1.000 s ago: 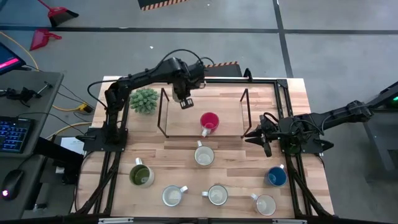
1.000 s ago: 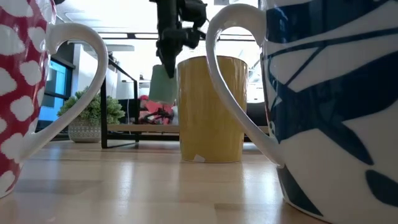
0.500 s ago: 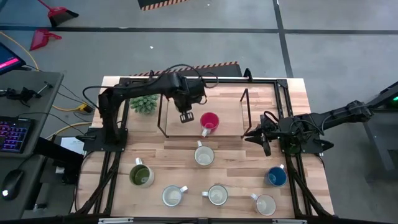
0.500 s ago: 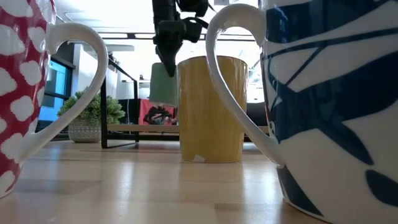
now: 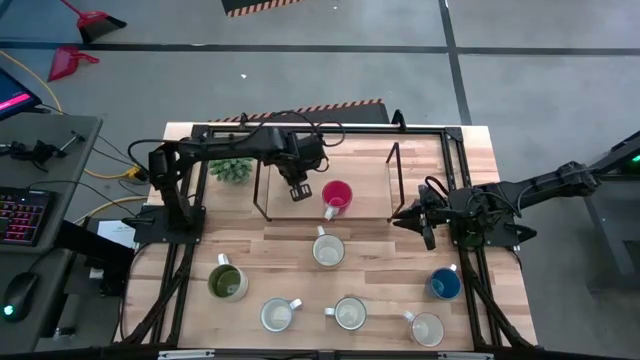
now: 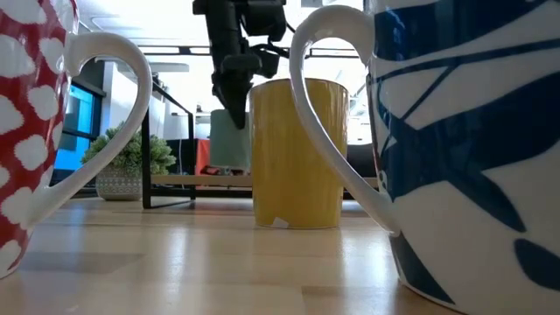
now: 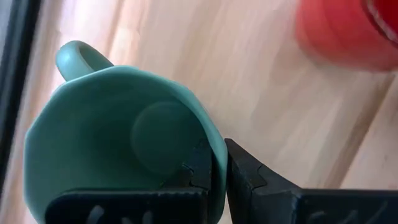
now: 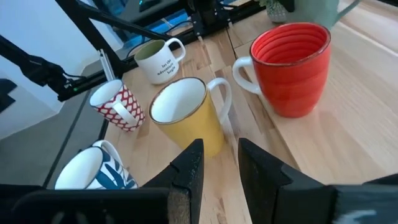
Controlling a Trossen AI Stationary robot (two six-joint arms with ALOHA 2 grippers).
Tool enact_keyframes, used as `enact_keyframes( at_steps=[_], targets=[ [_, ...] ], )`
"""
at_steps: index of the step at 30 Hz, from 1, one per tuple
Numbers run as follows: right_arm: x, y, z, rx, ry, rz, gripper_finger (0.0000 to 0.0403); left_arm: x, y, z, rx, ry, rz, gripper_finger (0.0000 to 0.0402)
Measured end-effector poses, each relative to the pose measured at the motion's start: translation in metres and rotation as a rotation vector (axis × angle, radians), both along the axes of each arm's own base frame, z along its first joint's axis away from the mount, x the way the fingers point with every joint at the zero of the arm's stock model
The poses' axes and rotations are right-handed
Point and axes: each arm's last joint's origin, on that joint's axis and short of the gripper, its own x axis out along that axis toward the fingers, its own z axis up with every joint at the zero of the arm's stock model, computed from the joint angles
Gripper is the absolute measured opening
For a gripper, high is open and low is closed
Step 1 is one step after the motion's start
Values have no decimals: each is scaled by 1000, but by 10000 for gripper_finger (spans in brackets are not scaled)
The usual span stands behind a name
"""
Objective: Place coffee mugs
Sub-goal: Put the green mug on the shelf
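Left claw (image 7: 214, 171) is clamped on the teal mug (image 7: 118, 137) rim, held above the far tabletop (image 5: 370, 235), just left of the red mug (image 5: 337, 194). Placing step judged; lowering and release are called for. Right claw (image 8: 217, 163), fingers apart, is parked right.

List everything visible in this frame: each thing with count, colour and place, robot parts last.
teal mug: 1, teal-green, held in the left gripper beside the red mug
red mug: 1, red, inside the black frame
black frame: 1, black, far half of the table
other mugs: 6, near half of the table, one olive-green, one blue, one yellow, one red-and-white, one blue-and-white, one whitish
potted plant: 1, green, far left
table: 1, light wood
left gripper: clamped on the teal mug's rim
right gripper: open, right edge, waiting
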Motion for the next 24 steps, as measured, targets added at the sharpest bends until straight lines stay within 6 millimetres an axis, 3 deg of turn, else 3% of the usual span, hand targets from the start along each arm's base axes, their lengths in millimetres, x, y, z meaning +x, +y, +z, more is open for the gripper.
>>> enact_keyframes(
  at_steps=[7, 24],
  targets=[
    [1, 0, 3, 4, -30, 1, 80, 1, 8, -2, -20, -32, 5, 8],
    [1, 0, 3, 1, -30, 3, 80, 8, 5, -2, -47, -93, -55, 8]
  ],
)
